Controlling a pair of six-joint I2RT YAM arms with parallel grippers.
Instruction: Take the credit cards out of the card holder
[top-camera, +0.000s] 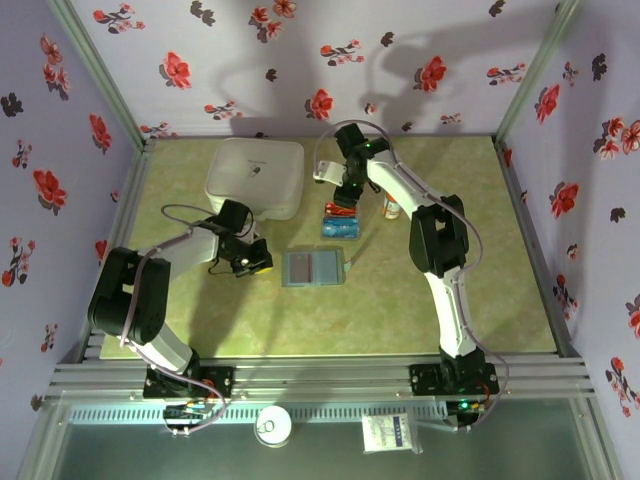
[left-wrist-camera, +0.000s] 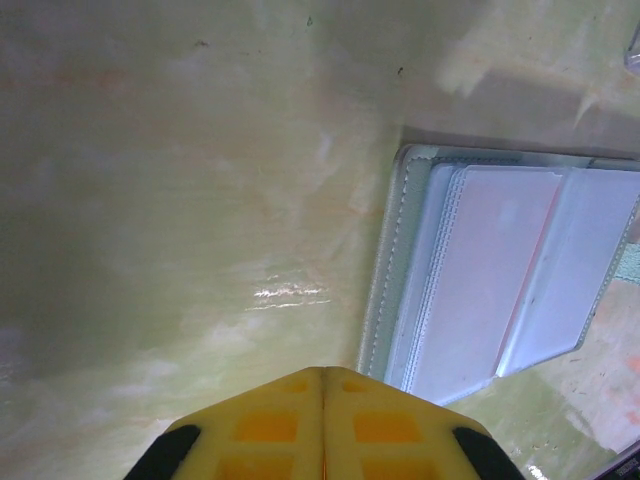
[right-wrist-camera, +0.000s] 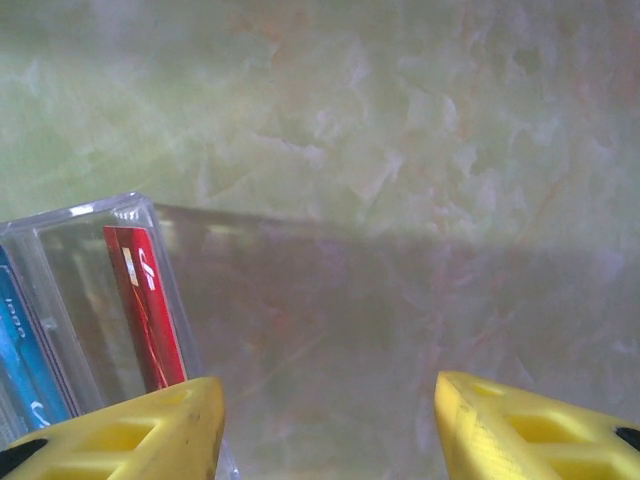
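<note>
The half-open, empty right end effector (right-wrist-camera: 328, 388) sits beside the clear tray (right-wrist-camera: 100, 210) at lower left and could knock it, spilling the credit cards (right-wrist-camera: 145, 300). The left end effector (left-wrist-camera: 322, 378) is closed on nothing.

Green-marbled table (top-camera: 420, 300) with card holder (top-camera: 312, 268), clear tray (right-wrist-camera: 80, 214), white box (top-camera: 255, 177)

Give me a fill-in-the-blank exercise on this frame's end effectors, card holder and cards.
1. The left end effector is ___ beside the card holder.
2. The card holder lies ___ on the table.
3. In the clear tray, the card beside the blue card is ___.
Missing: shut; open; red.
</note>
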